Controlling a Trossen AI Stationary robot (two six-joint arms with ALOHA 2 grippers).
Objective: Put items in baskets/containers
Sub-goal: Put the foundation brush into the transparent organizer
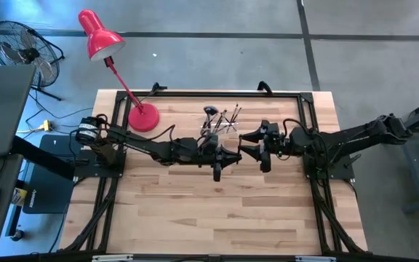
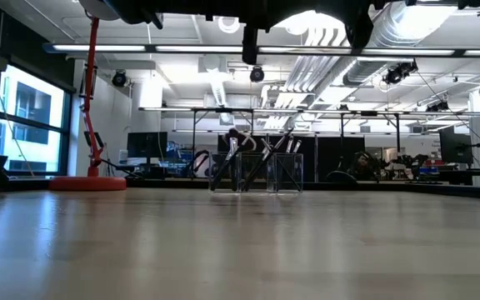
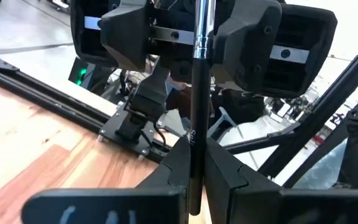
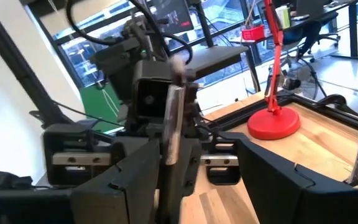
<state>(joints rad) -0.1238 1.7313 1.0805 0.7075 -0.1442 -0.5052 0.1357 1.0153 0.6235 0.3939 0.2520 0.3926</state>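
- Left tool (image 1: pixel 228 159): positioned above the centre of the surface (image 1: pixel 217 218), fingers (image 3: pixel 179 168) clamped together on the dark handle of one makeup brush (image 3: pixel 197 106). The brush stands across the fingers, its silvery ferrule pointing upward.
- Right tool (image 1: pixel 247 144): directly opposite the left tool, at 3 o'clock from it, tip to tip. Its fingers (image 4: pixel 278 180) stand apart on either side of the same brush; the right wrist view shows the brush between them, with no contact that can be confirmed.
- Both tools are raised clear of the surface; the low view shows only their undersides at the upper edge.
- Clear holder (image 2: pixel 257 172): at 12 o'clock from the tools, near the far edge of the surface, with the remaining brushes (image 1: pixel 220 120) leaning inside it.
- Red desk lamp (image 1: pixel 142 116): its base stands at 9 o'clock from the holder.
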